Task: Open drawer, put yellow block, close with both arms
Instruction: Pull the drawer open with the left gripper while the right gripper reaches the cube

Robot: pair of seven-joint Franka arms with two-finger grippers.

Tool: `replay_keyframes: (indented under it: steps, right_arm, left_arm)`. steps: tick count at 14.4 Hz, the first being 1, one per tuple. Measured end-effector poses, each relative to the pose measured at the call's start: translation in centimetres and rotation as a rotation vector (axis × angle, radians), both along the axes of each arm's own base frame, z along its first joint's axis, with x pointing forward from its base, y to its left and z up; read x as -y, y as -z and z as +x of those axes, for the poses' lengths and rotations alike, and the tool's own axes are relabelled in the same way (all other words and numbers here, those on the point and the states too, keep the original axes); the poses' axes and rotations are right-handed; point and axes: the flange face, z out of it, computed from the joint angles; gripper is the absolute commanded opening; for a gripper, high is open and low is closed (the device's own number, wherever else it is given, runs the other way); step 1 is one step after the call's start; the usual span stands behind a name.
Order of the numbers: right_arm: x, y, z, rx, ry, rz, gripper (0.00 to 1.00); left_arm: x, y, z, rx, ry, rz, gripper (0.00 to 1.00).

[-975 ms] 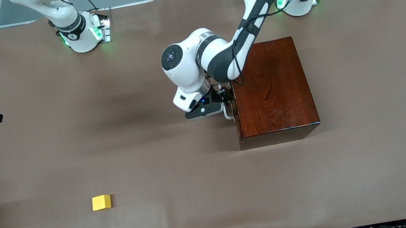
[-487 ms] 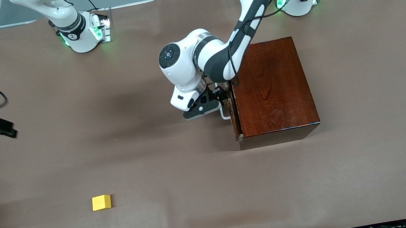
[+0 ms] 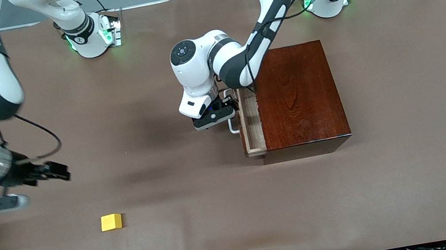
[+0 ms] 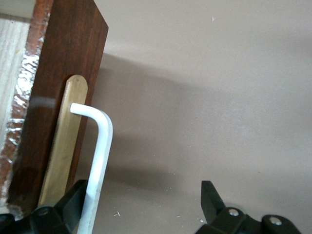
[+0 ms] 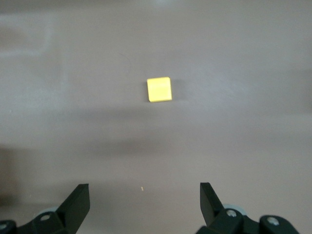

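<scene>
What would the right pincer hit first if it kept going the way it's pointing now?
Probably bare table cloth. The right pincer, open, points down toward the table, with the yellow block ahead in its wrist view and nothing between them. Whether it would reach the block itself is unclear.

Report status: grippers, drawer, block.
Left gripper open, hooked on drawer handle, drawer partly out. Right gripper open above table, block untouched. Nothing in the way.

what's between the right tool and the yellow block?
Only bare brown table cover. The right wrist view shows the open right tool over it, short of the yellow block, with nothing in the stretch between them.
</scene>
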Motion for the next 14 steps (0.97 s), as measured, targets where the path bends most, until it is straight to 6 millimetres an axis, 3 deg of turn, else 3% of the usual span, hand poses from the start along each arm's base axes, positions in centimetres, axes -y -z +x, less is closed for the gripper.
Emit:
replay_keyframes:
  steps: [4,7,10,14]
  right_arm:
    - [-1.1,10.5,3.0,-0.021,-0.004,-0.005,1.00]
    - [-1.0,17.7,4.4,-0.005,0.006,-0.008,1.00]
    - [-1.2,21.2,4.9,-0.015,0.006,-0.010,1.00]
    - [-1.1,23.5,6.4,-0.010,0.009,-0.011,1.00]
  left_arm:
    - [1.7,-0.4,-0.7,0.034,0.026,-0.079,1.00]
    - [4.1,-0.9,-1.9,0.079,0.068,-0.206,1.00]
    - [5.4,-1.8,-2.5,0.107,0.093,-0.279,1.00]
    - [6.0,-2.7,-2.7,0.120,0.098,-0.315,1.00]
